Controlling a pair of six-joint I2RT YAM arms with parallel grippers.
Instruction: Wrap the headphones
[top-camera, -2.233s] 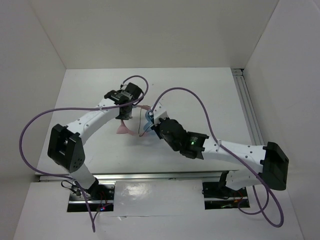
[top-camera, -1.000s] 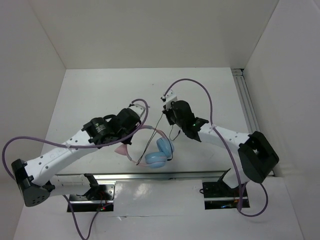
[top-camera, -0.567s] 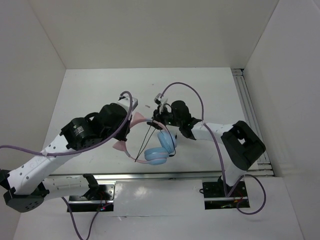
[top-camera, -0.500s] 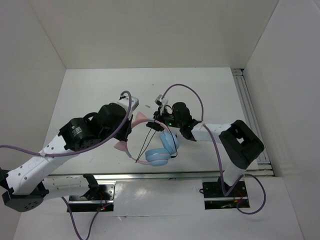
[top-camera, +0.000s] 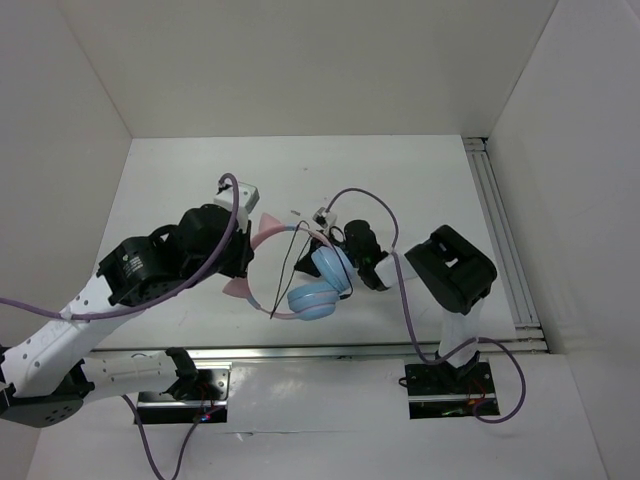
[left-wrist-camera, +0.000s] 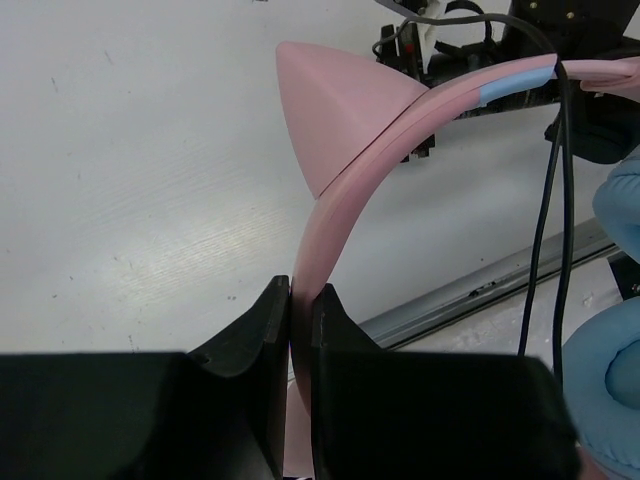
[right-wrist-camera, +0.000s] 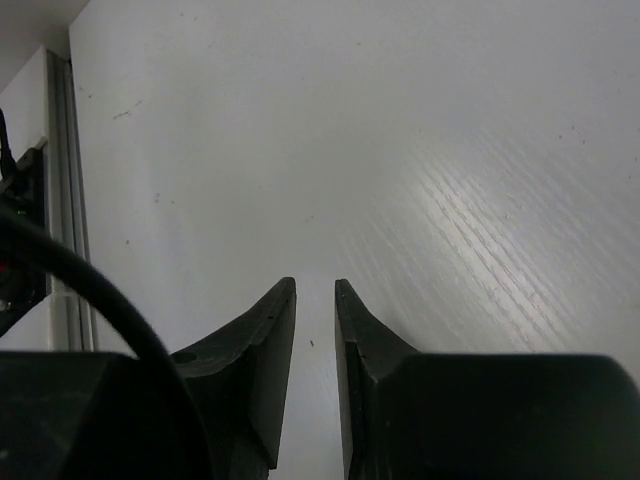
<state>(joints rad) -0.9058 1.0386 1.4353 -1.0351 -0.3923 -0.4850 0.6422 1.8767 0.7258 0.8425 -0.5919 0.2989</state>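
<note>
Bare table (right-wrist-camera: 450, 150) open ahead of the right gripper (right-wrist-camera: 314, 290), metal rail (right-wrist-camera: 62, 180) off to its side, headphones (top-camera: 312, 300) and dangling black cord (left-wrist-camera: 541, 225) crowding the space between it and the left gripper (left-wrist-camera: 301, 296)

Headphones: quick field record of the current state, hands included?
item: small cat-eared headphones with light blue round ear cups
left hand: shut on the pink headband, below a cat ear
right hand: open, nothing between its fingers
thin black cord: two strands hang from the headband, loose
wrap: not done
</note>
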